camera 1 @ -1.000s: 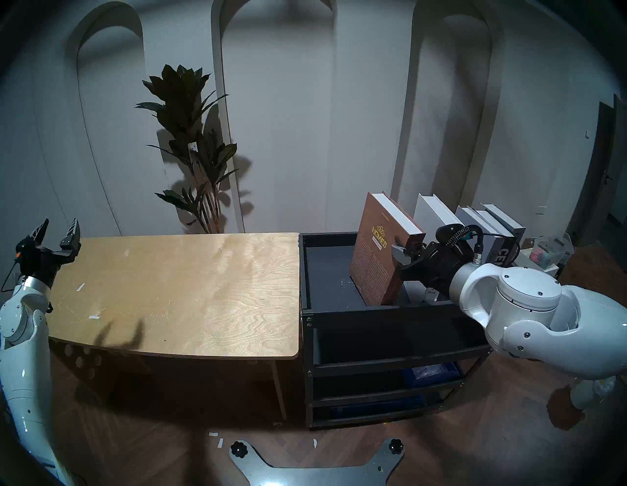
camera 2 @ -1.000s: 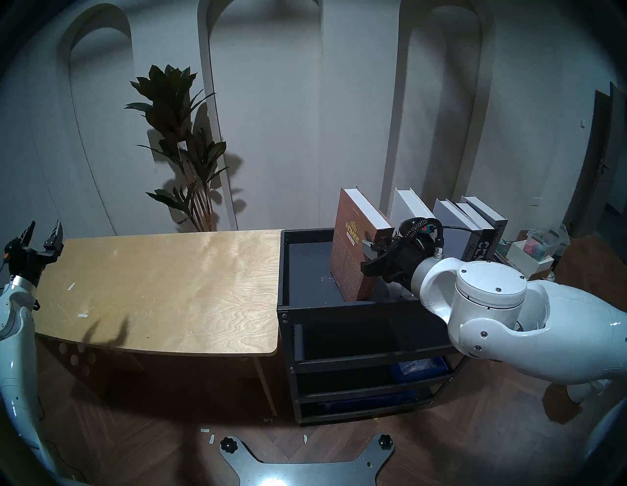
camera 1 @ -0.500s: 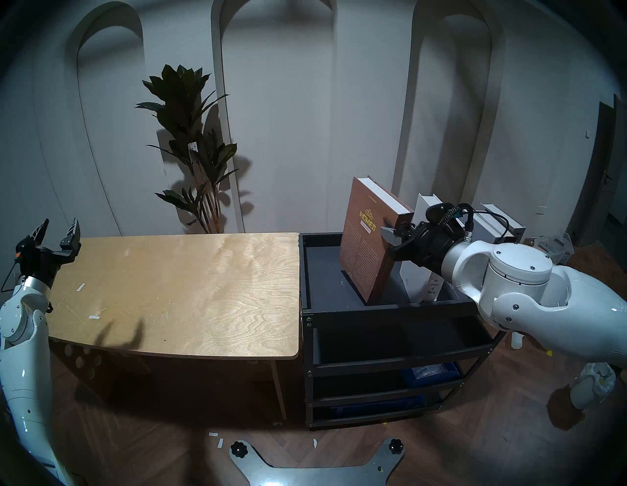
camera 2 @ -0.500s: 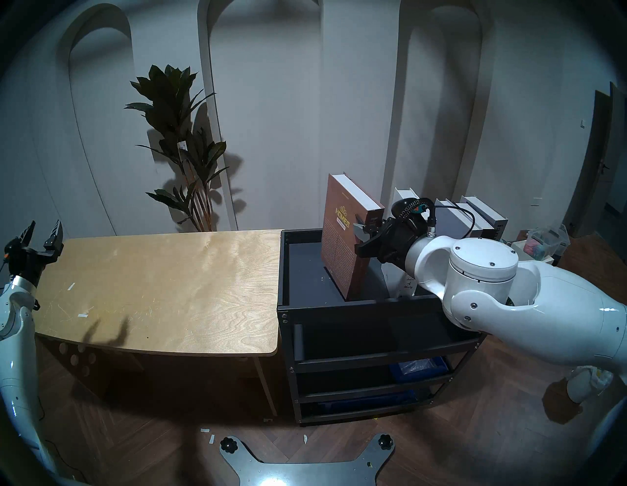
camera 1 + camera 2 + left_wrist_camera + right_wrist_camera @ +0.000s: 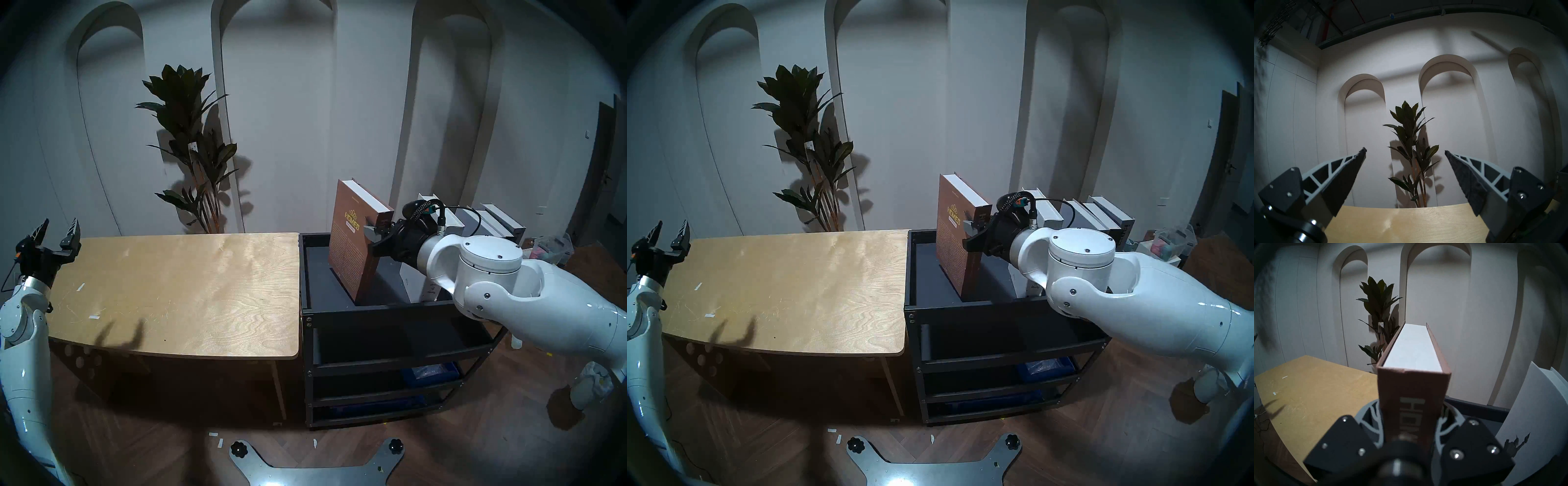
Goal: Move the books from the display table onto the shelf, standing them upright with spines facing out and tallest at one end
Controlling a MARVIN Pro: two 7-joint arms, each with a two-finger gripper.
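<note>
- My right gripper is clamped on the spine of the brown "HOMES" book, one finger on each cover (the wrist view shows the spine wedged between both fingers).
- That book stands on end over the shelf's top tray, at the left of the row, spine toward me. I cannot tell whether its lower edge touches the tray floor.
- A clear gap separates it from the white book standing to its right.
- Past the white one, the other books stand upright in a tight row toward the tray's right end; my right arm hides most of their spines.
- The display table sits just left of the shelf, edges nearly touching. Only small scraps of tape lie on its top.
- My left gripper hangs above the table's left end, fingers spread wide with nothing between them (the wrist view confirms it).
- A potted plant stands behind the table against the arched wall.
</note>
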